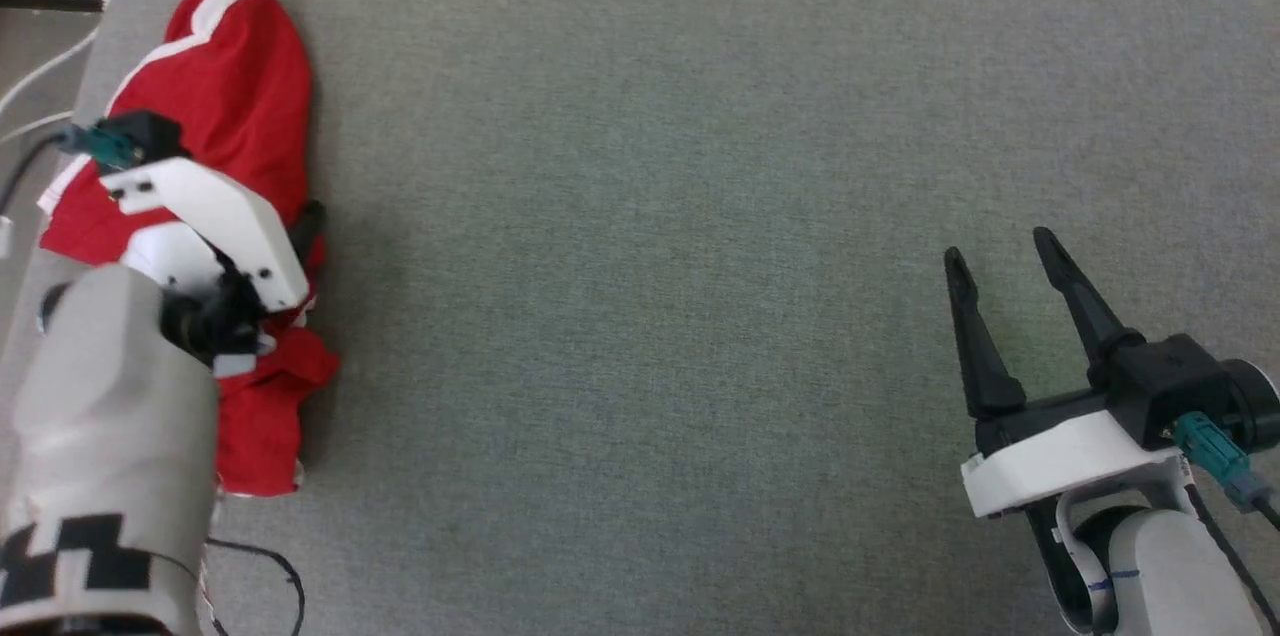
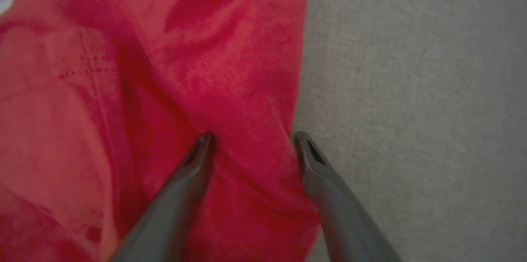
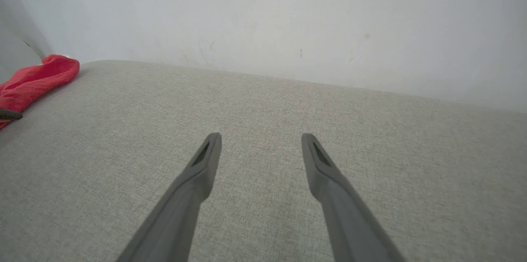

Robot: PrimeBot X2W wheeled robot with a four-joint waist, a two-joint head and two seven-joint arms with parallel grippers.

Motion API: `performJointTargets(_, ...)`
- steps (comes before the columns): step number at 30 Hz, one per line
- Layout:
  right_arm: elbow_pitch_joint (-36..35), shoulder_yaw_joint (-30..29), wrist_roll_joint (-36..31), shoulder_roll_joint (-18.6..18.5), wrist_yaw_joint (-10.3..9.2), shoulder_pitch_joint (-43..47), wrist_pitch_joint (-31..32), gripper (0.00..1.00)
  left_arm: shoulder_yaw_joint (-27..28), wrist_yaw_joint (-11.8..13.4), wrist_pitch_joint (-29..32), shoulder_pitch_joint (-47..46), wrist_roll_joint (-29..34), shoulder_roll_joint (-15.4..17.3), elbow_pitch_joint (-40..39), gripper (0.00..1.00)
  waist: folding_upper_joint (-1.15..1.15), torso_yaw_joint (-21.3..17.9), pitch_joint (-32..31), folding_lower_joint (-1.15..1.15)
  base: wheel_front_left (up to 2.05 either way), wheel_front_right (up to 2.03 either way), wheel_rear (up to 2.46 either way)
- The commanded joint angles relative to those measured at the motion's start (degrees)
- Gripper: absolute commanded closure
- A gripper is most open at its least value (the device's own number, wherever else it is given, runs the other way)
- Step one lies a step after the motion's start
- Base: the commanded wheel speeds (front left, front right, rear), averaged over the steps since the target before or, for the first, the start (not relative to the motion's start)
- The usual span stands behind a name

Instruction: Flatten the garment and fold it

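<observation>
The garment is lying crumpled at the far left edge of the grey desk, not yet flattened. Its long axis is running away from the robot, up the head view, with white trim showing at the far end.

It is being hovered over by the left gripper, whose fingers are being held released and wide, with nothing grasped. In the left wrist view, the garment's border facing the middle of the desk is being straddled. One fingertip is lying over red cloth, and the other is sitting just where cloth is meeting bare desk. Whether the tips are pressing the fabric cannot be told.

The right gripper is being held at the lower right of the head view, its fingers likewise released and empty. It is well apart from the garment, which is lying far off to its left.

The left arm is judged much the nearer. The first pinch is probably being set up there, on the fold between the spread fingers, to be lifted up off the desk.
</observation>
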Motion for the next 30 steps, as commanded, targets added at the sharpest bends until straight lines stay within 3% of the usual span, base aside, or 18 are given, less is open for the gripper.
performJointTargets(1, 0.3, 0.2, 0.5, 0.1, -0.05, -1.3, -0.6, 0.00, -0.5, -0.5, 3.4, -1.5, -1.2, 0.8, 3.1, 0.00, 0.00, -1.1, 1.3, 0.00, 0.00, 0.00, 0.00)
performJointTargets(2, 0.5, 0.2, 0.7, 0.1, -0.05, -1.5, -0.8, 0.00, -0.6, -0.6, 4.9, -1.9, -1.8, 1.0, 4.1, 0.13, 0.00, -1.1, 1.5, 0.00, 0.00, 0.00, 0.00)
performJointTargets(3, 0.6, 0.2, 0.8, 0.1, -0.05, -1.6, -0.9, 0.00, -0.7, -0.6, 6.5, -2.3, -2.3, 1.1, 5.1, 0.52, 0.00, -1.1, 1.6, 0.00, 0.00, 0.00, 0.00)
performJointTargets(5, 0.8, 0.3, 1.0, 0.1, -0.05, -1.9, -1.2, 0.00, -1.1, -0.7, 8.7, -3.1, -2.9, 1.6, 6.8, 0.97, 0.00, -1.2, 1.7, 0.00, 0.00, 0.00, 0.00)
performJointTargets(10, 1.1, 0.4, 1.6, 0.1, -0.05, -2.4, -3.0, 0.00, -1.8, -1.0, 11.5, -4.9, -4.1, 2.7, 10.0, 1.00, 0.00, -1.1, 1.5, 0.00, 0.00, 0.00, 0.00)
performJointTargets(14, 1.9, 0.3, 2.1, 0.1, -0.05, -2.1, -3.6, 0.00, -3.1, -1.2, 8.8, -6.9, -3.7, 4.3, 10.3, 1.00, 0.00, -0.3, 0.0, 0.00, 0.00, 0.00, 0.00)
performJointTargets(23, 2.8, -0.4, 3.5, 0.1, -0.05, -0.2, -4.8, 0.00, -6.6, -1.3, -14.7, -9.5, 1.3, 5.7, 3.0, 1.00, 0.00, 1.1, -6.7, 0.00, 0.00, 0.00, 0.00)
performJointTargets(29, 3.4, -2.1, 4.5, 0.1, -0.05, 2.3, -5.1, 0.00, -9.2, 0.6, -30.5, -11.4, 5.6, 4.9, -0.7, 1.00, 0.00, 0.8, -11.1, 0.00, 0.00, 0.00, 0.00)
performJointTargets(30, 3.4, -2.1, 4.5, 0.1, -0.05, 2.3, -5.1, 0.00, -9.2, 0.6, -30.5, -11.4, 5.6, 4.9, -0.7, 1.00, 0.00, 0.8, -11.1, 0.00, 0.00, 0.00, 0.00)
